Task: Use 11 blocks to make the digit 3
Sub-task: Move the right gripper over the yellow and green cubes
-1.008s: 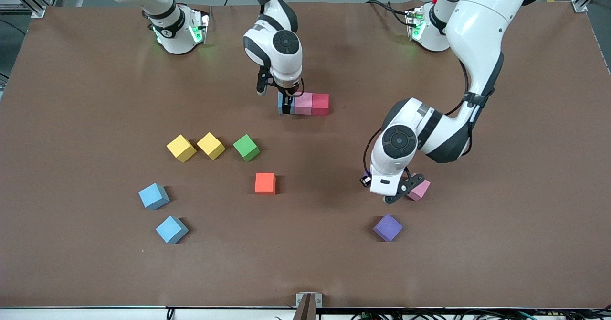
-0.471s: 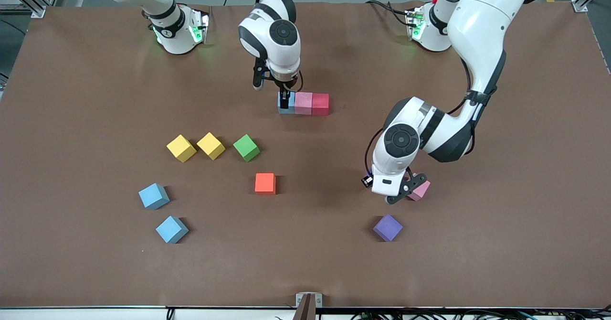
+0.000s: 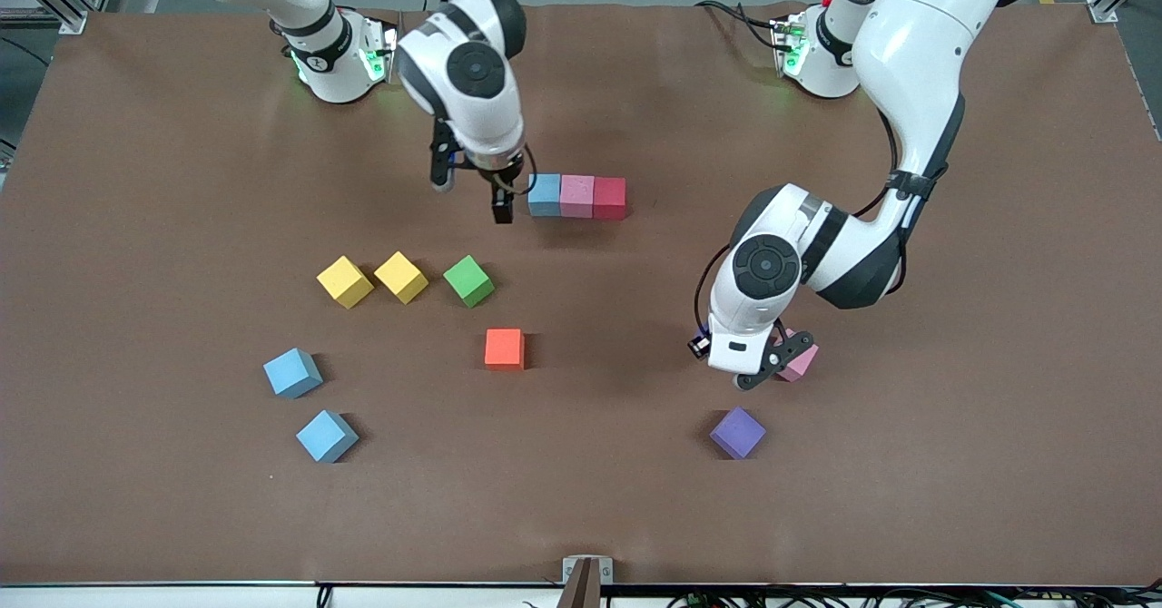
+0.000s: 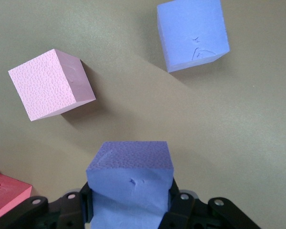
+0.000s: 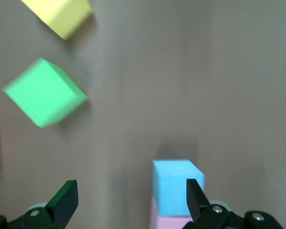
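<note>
Holding a purple block clenched in my left end effector, I judge it light, soft foam with a pebbled, grippy skin. Flat opposite faces are the place to take hold, and a gentle squeeze should do, since a hard one could dent it.

My left end effector sits low over the table in the lower middle of the front view. It is just beside a loose pink block, with another purple block nearer the camera. My right end effector is released, fingers spread wide. It hangs in the upper middle of that view, beside the light blue end block of the started row, which touches a pink one and then a red one.

The green block, the orange block and two light blue blocks lie loose toward the right arm's end. Two yellow cubes sit there too.

In the front view my wrist hides the held block, but it is clear of the table. The row's red block shows as a cut-off corner in the left wrist view.
</note>
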`<state>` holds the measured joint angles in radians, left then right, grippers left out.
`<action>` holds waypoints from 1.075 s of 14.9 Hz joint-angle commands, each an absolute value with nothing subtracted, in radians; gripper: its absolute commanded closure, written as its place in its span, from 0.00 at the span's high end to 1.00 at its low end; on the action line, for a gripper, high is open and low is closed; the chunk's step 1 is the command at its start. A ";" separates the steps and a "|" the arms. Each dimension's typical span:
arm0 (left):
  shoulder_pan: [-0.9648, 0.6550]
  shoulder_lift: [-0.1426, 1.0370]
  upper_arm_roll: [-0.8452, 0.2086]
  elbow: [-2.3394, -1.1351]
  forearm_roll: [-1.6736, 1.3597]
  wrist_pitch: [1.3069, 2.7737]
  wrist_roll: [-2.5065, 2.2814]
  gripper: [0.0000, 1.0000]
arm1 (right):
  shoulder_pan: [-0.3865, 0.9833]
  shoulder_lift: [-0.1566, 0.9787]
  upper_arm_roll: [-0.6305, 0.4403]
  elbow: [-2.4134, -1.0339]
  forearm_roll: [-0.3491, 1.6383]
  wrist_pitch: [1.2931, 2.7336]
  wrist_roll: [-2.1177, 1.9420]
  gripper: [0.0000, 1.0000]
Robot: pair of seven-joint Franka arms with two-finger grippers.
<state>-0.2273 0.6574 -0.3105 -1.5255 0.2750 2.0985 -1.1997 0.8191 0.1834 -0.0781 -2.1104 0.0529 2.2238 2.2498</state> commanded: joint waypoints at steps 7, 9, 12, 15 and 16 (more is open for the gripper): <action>-0.213 0.653 -0.311 -1.502 0.267 2.080 -1.180 0.41 | 0.485 0.201 -0.064 -2.022 0.026 2.226 1.642 1.00; -0.215 0.657 -0.311 -1.503 0.268 2.080 -1.180 0.41 | 0.444 0.213 -0.064 -2.017 -0.029 2.227 1.554 1.00; -0.216 0.658 -0.311 -1.502 0.268 2.080 -1.180 0.41 | 0.417 0.241 -0.064 -2.010 -0.121 2.229 1.433 1.00; -0.218 0.658 -0.311 -1.502 0.268 2.080 -1.180 0.41 | 0.364 0.241 -0.063 -2.008 -0.123 2.229 1.269 1.00; -0.216 0.658 -0.311 -1.503 0.267 2.080 -1.180 0.41 | 0.342 0.239 -0.063 -2.008 -0.123 2.229 1.203 1.00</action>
